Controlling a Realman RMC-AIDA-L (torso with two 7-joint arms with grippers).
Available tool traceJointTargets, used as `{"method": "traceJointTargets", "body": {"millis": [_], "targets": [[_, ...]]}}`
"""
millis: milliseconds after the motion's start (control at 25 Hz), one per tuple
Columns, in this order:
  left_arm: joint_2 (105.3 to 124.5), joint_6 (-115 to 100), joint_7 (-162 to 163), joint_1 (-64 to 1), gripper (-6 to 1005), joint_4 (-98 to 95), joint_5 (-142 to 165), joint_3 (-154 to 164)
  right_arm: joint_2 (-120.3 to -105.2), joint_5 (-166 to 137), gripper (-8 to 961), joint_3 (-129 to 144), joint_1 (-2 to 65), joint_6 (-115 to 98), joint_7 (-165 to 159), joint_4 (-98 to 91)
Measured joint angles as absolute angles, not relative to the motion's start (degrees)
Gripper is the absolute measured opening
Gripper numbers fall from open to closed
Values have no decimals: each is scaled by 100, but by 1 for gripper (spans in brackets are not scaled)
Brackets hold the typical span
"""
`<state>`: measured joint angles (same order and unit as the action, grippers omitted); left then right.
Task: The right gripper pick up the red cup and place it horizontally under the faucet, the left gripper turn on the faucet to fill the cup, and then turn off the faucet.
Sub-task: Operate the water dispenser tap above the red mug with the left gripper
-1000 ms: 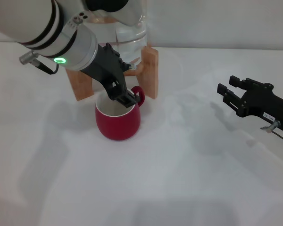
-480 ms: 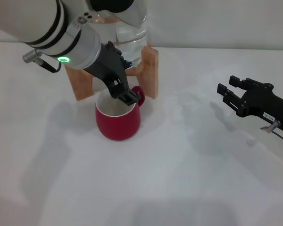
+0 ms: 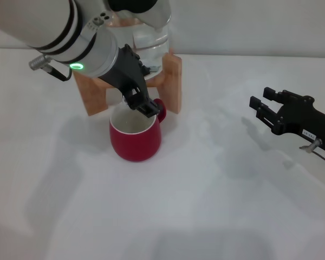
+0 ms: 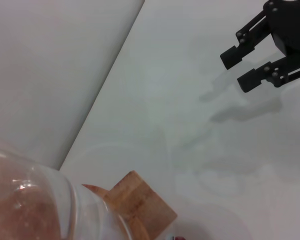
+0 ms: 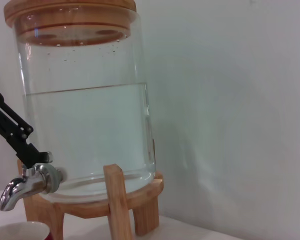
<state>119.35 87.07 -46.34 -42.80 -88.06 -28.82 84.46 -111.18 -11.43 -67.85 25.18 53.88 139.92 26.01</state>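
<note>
The red cup (image 3: 135,140) stands upright on the white table, right in front of the wooden stand, and its white rim (image 5: 14,231) lies below the spout. The chrome faucet (image 5: 25,184) points down over the cup; in the head view my left arm hides it. My left gripper (image 3: 145,107), on the arm with the green light, reaches down over the cup's rim, and its black fingers (image 5: 20,135) close at the faucet's top, where the lever is hidden. I see no water stream. My right gripper (image 3: 262,99) is open and empty far to the right, apart from the cup.
The clear glass water jar (image 5: 85,125), about two thirds full, sits on the wooden stand (image 3: 173,81) at the back of the table. The right gripper (image 4: 238,70) also shows in the left wrist view, over bare table.
My left gripper has barely moved at the faucet. The cup and my right arm have not moved.
</note>
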Motion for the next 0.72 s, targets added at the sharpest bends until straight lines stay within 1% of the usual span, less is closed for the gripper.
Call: {"method": "traceJointTargets", "body": {"millis": [720], "targets": [[11935,8654,-4637,-4276,726,-8824,-2880,8529,-11118,-1143,393,-6794,2513,5388,13992,2601]]}}
